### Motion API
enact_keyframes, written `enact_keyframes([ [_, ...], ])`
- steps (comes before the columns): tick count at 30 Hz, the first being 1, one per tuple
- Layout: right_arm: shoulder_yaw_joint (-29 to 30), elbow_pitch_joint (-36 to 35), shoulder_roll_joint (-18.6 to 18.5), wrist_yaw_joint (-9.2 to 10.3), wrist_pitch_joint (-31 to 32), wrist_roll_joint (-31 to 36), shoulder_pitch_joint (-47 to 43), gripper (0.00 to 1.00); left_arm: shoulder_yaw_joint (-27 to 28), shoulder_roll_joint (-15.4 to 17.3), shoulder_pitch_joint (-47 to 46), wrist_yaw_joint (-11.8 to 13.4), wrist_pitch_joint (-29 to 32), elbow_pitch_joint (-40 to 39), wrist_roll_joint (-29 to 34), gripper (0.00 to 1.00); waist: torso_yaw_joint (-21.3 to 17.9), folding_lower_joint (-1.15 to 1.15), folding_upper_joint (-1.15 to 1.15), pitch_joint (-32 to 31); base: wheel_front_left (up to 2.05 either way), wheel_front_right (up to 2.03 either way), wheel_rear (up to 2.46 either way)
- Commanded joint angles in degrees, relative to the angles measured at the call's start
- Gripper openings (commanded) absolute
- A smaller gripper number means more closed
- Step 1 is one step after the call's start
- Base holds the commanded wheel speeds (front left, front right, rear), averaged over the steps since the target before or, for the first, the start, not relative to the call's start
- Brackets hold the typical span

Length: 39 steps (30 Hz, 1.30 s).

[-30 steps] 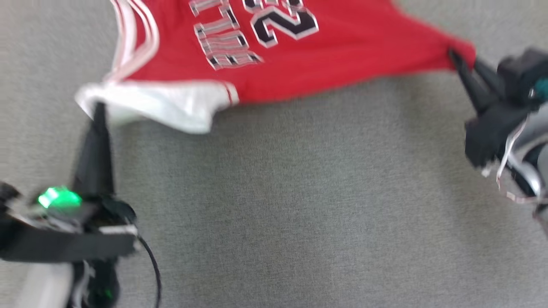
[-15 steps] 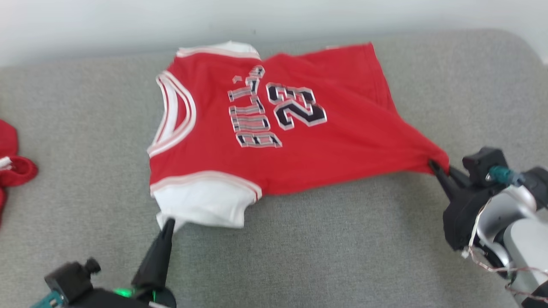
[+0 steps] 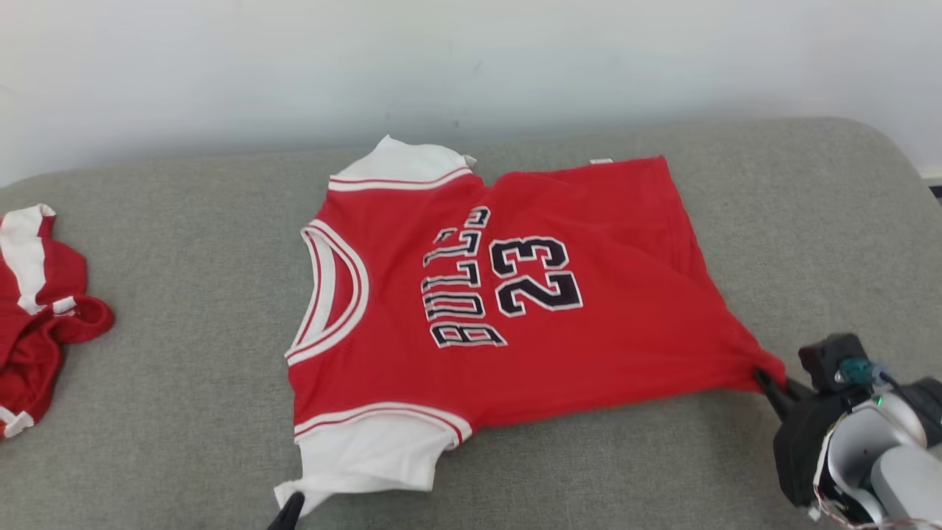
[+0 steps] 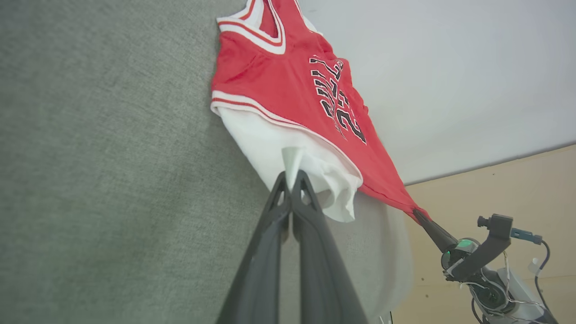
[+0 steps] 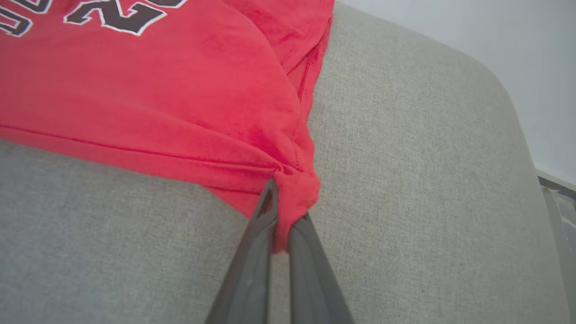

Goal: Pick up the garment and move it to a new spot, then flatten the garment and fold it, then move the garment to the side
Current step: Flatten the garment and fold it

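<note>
The garment (image 3: 515, 294) is a red jersey with white sleeves and "BULLS 23" lettering, spread on the grey cushion with its neck toward the left. My left gripper (image 4: 291, 177) is shut on the corner of the near white sleeve (image 4: 288, 148); its dark tip (image 3: 288, 511) shows at the bottom edge of the head view. My right gripper (image 5: 284, 204) is shut on the jersey's near red hem corner (image 5: 294, 189), at the right (image 3: 765, 379) in the head view. The fabric is pulled taut between both grips.
A second red and white garment (image 3: 37, 309) lies crumpled at the cushion's left edge. The grey cushion (image 3: 184, 405) rounds off at the far right corner (image 3: 876, 169), with a pale wall (image 3: 471, 66) behind it.
The head camera has tilted up, bringing the whole jersey, the wall and the second garment into view. Both grippers keep their hold on the jersey corners.
</note>
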State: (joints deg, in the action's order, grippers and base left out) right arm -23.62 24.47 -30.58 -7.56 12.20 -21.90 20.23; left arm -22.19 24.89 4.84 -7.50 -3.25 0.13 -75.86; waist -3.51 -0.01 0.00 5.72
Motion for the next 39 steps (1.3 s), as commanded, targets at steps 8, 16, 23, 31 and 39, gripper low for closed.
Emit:
enact_keyframes([
  [8,-3.09,3.3,-1.78,0.13,2.66,-3.42,-4.06,0.0,-0.57,2.59,4.66,2.24,2.33,0.57,-0.93,0.0,0.94,0.01,0.0,-1.44,0.0,0.0,0.0],
  [16,-3.4,3.41,-3.38,0.13,7.86,-9.53,-8.86,0.0,-2.03,4.65,7.59,4.97,3.7,0.54,0.83,0.0,1.57,0.01,0.0,-2.39,0.0,0.0,0.0],
  [23,-0.75,-1.6,-4.65,0.13,11.37,-11.87,-13.89,0.0,-3.04,5.88,9.84,6.6,4.48,-0.47,1.91,0.0,1.07,0.01,0.0,-3.21,0.0,0.0,0.0],
  [31,3.6,-9.99,-2.75,0.13,9.97,-10.91,-16.36,0.0,-1.28,3.7,5.9,3.38,-1.22,-3.4,4.5,0.0,0.68,0.01,0.0,-2.9,0.0,0.0,0.0],
  [39,4.84,-13.0,-0.58,0.13,8.38,-9.13,-13.85,0.0,-3.02,0.33,-4.1,2.05,-4.25,0.52,10.22,0.0,0.86,0.01,0.0,-1.9,0.0,0.0,0.0],
])
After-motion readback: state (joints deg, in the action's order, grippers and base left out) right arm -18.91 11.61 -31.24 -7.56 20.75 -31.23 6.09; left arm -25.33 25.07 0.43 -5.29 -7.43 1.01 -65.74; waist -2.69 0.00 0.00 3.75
